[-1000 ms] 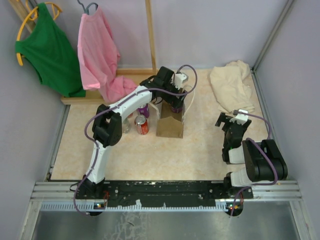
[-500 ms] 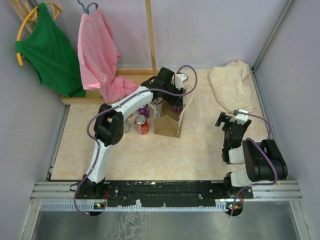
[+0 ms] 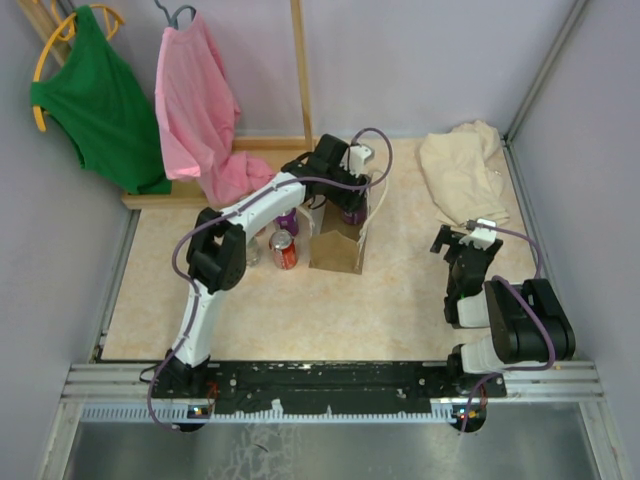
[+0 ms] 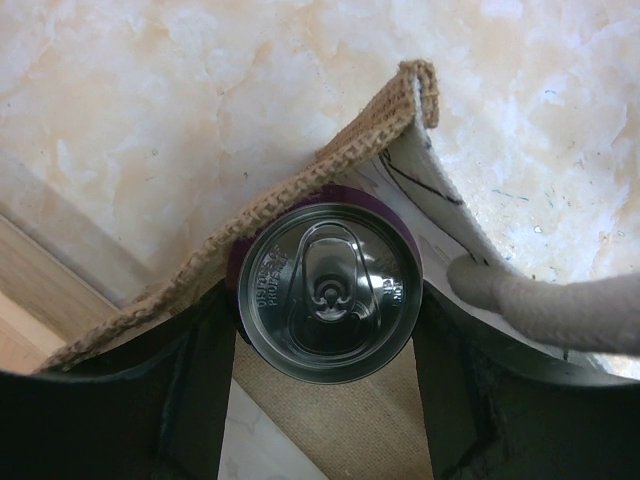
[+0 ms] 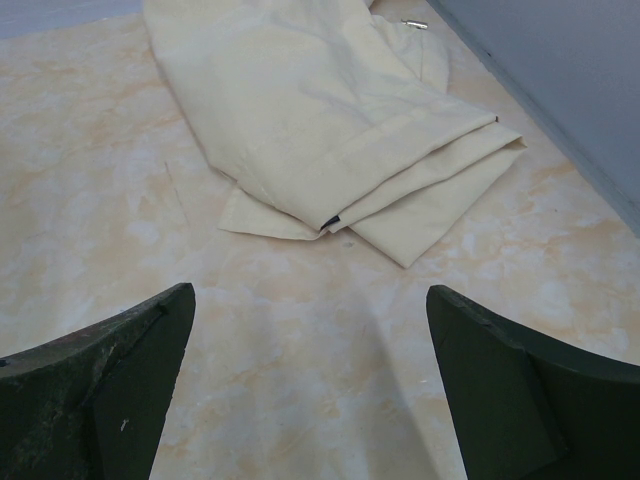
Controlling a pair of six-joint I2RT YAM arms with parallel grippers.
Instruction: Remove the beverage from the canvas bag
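Note:
The canvas bag (image 3: 338, 252) stands upright mid-table, tan-brown with white loop handles. My left gripper (image 3: 346, 208) reaches down into its open top. In the left wrist view my left gripper (image 4: 322, 305) is shut on a purple beverage can (image 4: 328, 292), silver top facing the camera, with a dark finger on each side. The bag's woven rim (image 4: 330, 165) curves round the can, and a white handle (image 4: 545, 305) lies at the right. My right gripper (image 3: 456, 243) hovers open and empty over the table at the right; it also shows in the right wrist view (image 5: 310, 300).
A red can (image 3: 284, 250) and another purple can (image 3: 288, 222) stand just left of the bag. A beige cloth heap (image 3: 462, 175) lies at the back right and shows in the right wrist view (image 5: 320, 120). Green (image 3: 95, 100) and pink (image 3: 200, 110) garments hang on a wooden rack at the back left.
My left gripper has closed on the can at the bag's mouth, and the bag's top has leaned with it. The right arm has not moved.

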